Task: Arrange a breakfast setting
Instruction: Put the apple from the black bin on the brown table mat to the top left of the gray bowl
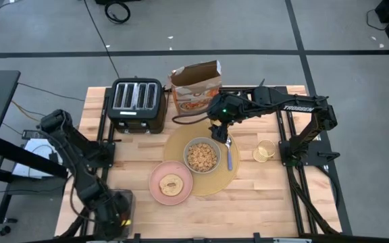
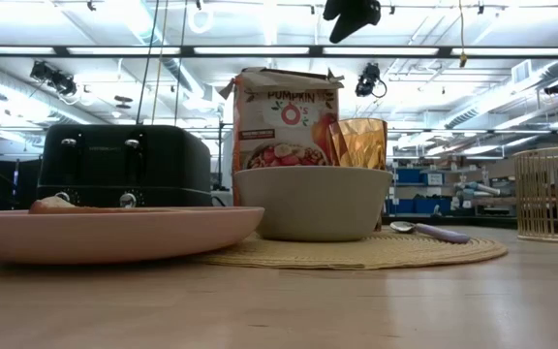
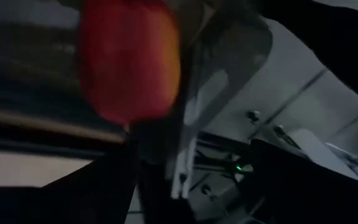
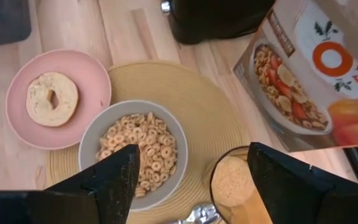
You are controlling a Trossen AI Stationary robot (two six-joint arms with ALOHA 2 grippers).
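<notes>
A grey bowl (image 1: 201, 156) of cereal rings stands on the round tan placemat (image 1: 181, 138). A pink plate (image 1: 171, 183) with a toasted bread round (image 1: 172, 183) rests partly on the mat's near left edge. A metal spoon (image 1: 229, 156) lies on the mat right of the bowl. The amber glass (image 4: 232, 180) stands upright on the mat behind the bowl (image 2: 358, 143). My right gripper (image 4: 192, 149) is open and hangs well above the glass (image 2: 352, 15), one finger to each side of it in the wrist view. My left gripper (image 1: 117, 209) is over the table's near left corner. A red-yellow apple (image 3: 129, 62) shows close up in its wrist view.
A black toaster (image 1: 137, 104) and an opened cereal box (image 1: 196, 86) stand along the far edge. A small yellowish wire basket (image 1: 265, 150) stands right of the mat (image 2: 553, 194). Bare wood lies along the table's near edge and left side.
</notes>
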